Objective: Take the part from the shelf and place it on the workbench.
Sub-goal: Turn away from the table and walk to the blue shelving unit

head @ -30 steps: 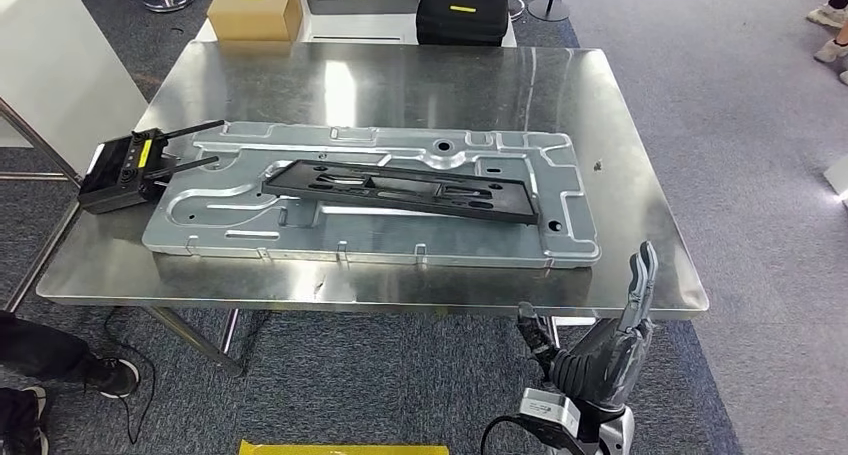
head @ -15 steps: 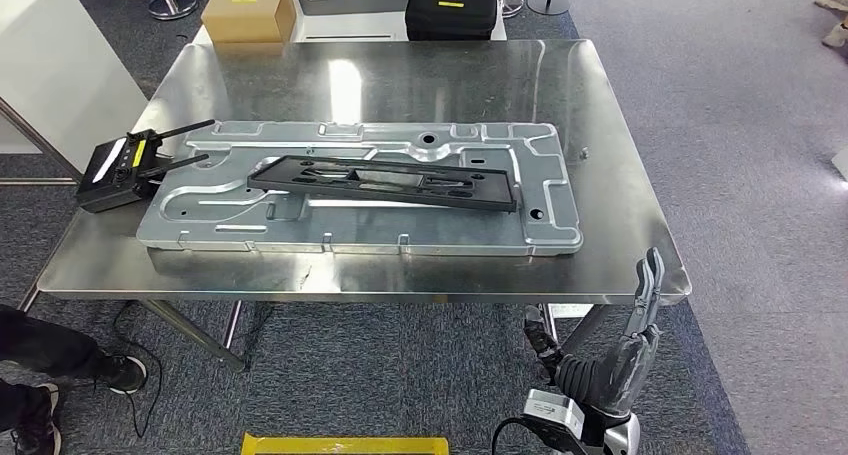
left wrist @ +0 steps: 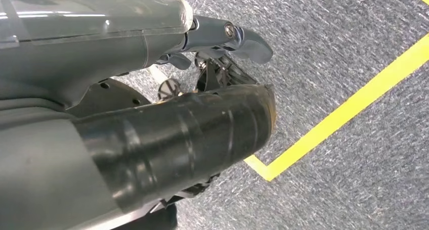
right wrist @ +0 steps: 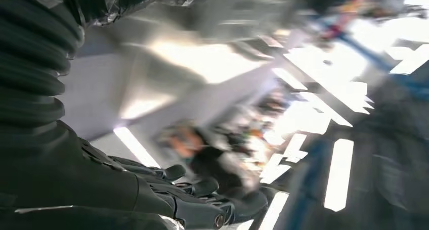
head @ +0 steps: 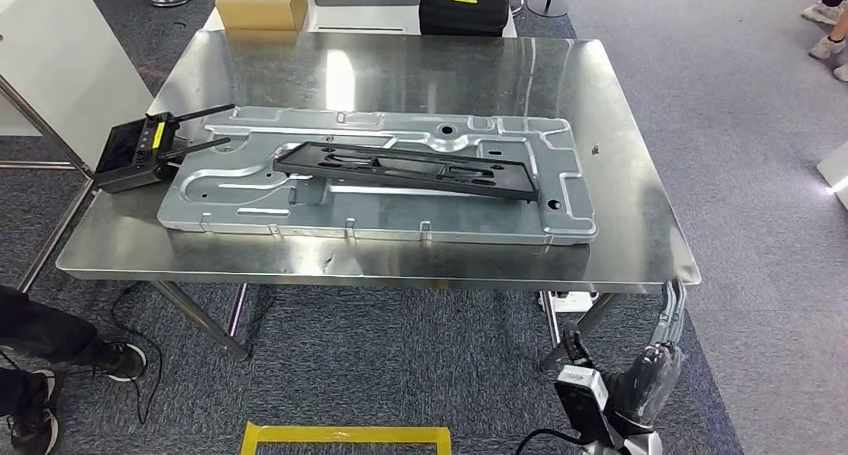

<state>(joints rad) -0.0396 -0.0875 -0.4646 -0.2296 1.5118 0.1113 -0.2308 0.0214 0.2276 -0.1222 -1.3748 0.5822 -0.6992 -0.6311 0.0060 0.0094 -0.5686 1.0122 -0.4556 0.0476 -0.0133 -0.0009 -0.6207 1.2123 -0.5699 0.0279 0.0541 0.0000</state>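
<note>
Head view shows the part (head: 405,169), a long black frame, lying flat and slightly askew on a grey metal panel (head: 380,213) that rests on the steel workbench (head: 620,235). It sits well ahead of the right hand (head: 655,365) and off to that hand's left, apart from it. The right hand hangs below and in front of the bench's near right corner, fingers straight and pointing up toward the bench edge, holding nothing; in the right wrist view the same fingers (right wrist: 202,189) lie stretched out side by side with no object between them, against a badly blurred background. The left hand (left wrist: 222,53) appears in the left wrist view over grey carpet (left wrist: 354,48) crossed by a yellow tape line (left wrist: 344,119); grey fingers stretch out beside a thumb wrapped in black, so it is open. Farther from the right hand, at the bench's far left edge, lies a black controller (head: 135,155) with antennas touching the panel. Beyond the bench stand a cardboard box (head: 262,1) and a black case (head: 463,5). A person's shoes (head: 30,415) are at the lower left.
</note>
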